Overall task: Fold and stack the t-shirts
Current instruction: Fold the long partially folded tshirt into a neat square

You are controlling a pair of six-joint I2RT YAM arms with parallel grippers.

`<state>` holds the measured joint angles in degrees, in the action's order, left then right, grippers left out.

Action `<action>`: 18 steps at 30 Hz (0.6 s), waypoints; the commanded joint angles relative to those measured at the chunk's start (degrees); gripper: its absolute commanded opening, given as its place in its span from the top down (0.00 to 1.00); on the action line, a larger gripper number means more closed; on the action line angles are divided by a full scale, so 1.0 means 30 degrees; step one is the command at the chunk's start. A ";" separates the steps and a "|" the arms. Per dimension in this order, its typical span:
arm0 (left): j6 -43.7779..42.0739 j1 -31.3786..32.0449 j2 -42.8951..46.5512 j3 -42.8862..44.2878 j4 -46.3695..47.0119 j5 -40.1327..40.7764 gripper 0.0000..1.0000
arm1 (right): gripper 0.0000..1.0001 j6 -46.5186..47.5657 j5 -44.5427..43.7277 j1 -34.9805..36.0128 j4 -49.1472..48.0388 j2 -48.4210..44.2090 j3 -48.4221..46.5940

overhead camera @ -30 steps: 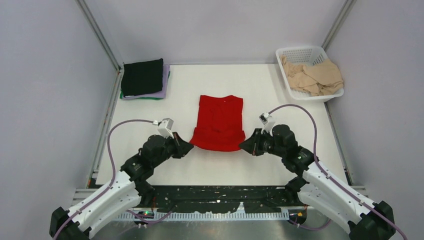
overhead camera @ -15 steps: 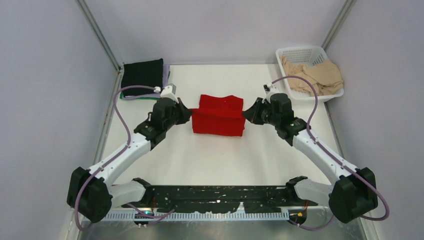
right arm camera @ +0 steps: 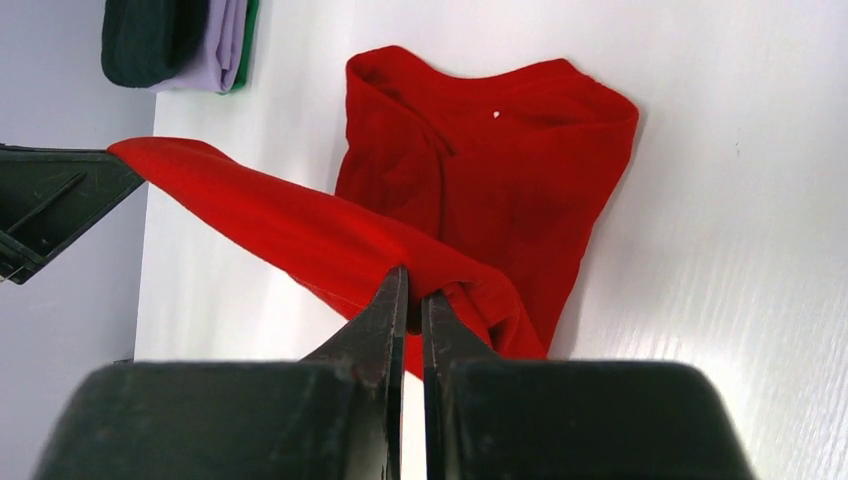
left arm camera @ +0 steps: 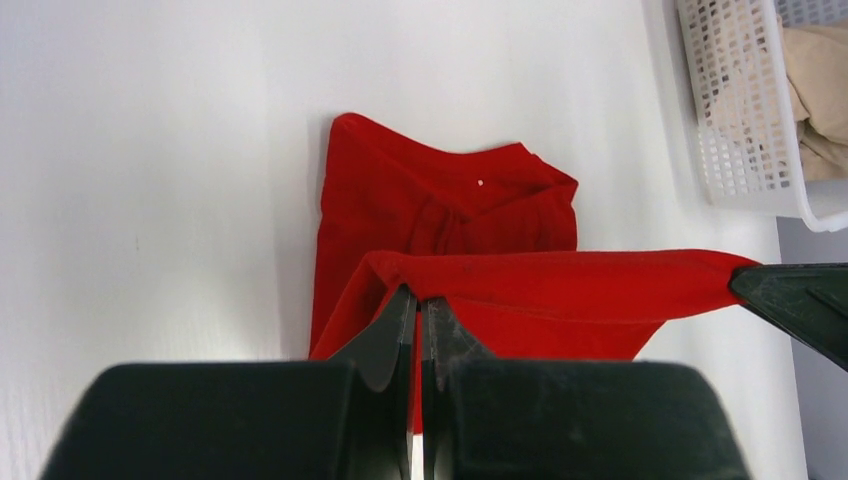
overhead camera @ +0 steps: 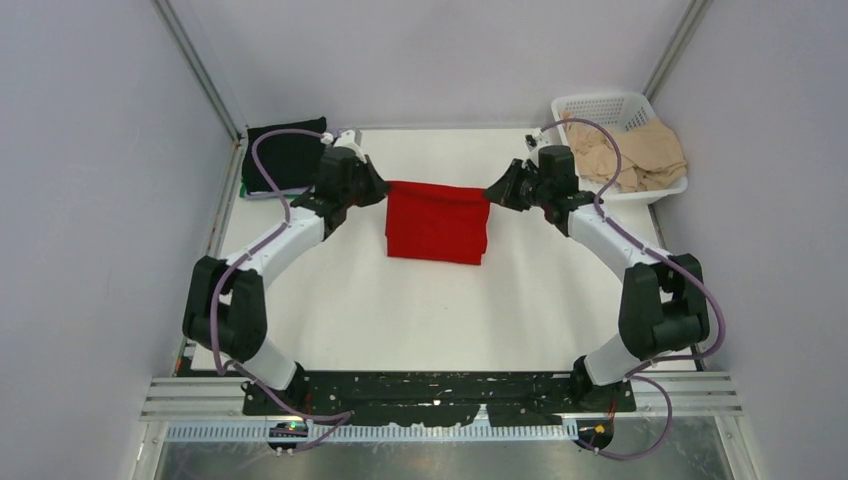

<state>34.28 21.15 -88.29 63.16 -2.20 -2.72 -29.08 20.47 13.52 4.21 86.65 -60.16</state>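
Over the white table (overhead camera: 420, 310), left hand (overhead camera: 383, 190) and right hand (overhead camera: 489, 193) each pinch the red t-shirt (overhead camera: 437, 222).

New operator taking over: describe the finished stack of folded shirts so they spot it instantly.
On the white table, look to the far left corner. The folded stack lies there, a black shirt on top with lavender and green edges beneath. Unlike the red t-shirt held mid-table and the beige shirts heaped in the white basket, it is flat and squared.
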 commanded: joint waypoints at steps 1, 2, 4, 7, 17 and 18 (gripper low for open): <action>-0.0306 -0.0660 -0.1914 0.2189 0.0571 -0.0396 1.00 | 0.95 0.0220 0.0425 -0.0652 -0.1085 0.1508 -0.1804; -0.0194 -0.0764 -0.2419 0.2584 0.0331 -0.0530 1.00 | 0.95 0.0155 0.0438 -0.0704 -0.1228 0.2093 -0.2125; -0.0003 -0.0977 -0.3695 0.3396 0.0234 -0.0950 1.00 | 0.95 0.0082 0.0358 -0.0852 -0.1278 0.2941 -0.2542; 0.0249 -0.1178 -0.5489 0.4958 -0.0471 -0.1510 1.00 | 0.95 -0.0020 0.0284 -0.1113 -0.1270 0.4209 -0.3326; 0.2147 -0.1360 -1.1251 1.1244 -0.5907 -0.1161 1.00 | 0.93 -0.0626 0.0296 -0.1491 -0.1553 1.0038 -0.6814; 0.2384 -0.1431 -1.1891 1.2338 -0.6748 -0.1139 1.00 | 0.93 -0.0667 0.0318 -0.1496 -0.1206 1.0382 -0.7369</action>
<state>38.00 18.15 -118.85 91.29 -12.99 -7.18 -30.15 21.85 9.50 0.99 113.93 -75.90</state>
